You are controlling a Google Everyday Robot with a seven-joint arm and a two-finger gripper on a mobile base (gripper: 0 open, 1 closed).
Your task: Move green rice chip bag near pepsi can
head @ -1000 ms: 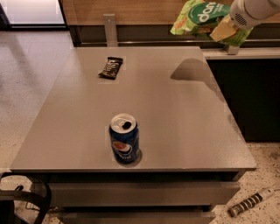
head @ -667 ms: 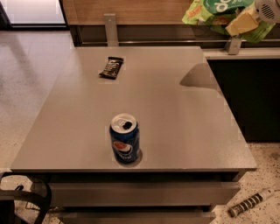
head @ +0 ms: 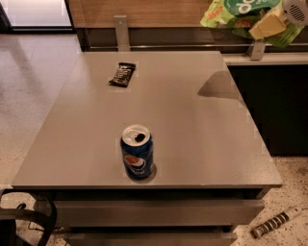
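Camera view: my two-finger gripper [head: 264, 26] is at the top right edge, clamped on the crinkly green rice chip bag [head: 226, 12], which hangs in the air.
I see the bag above the far right corner of the flat grey table [head: 192, 134], with its shadow [head: 219, 89] on that corner. The small blue pepsi can [head: 137, 158] stands upright near the front edge, well apart from the bag. A dark-brown candy bar wrapper [head: 121, 74] lies at the far left.

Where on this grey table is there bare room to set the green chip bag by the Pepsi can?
Bare tabletop lies right of the blue Pepsi can, and between it and the dark-brown candy bar wrapper. In front of the can, only a narrow strip. The gripper holds the crinkly light-green chip bag aloft, top right.
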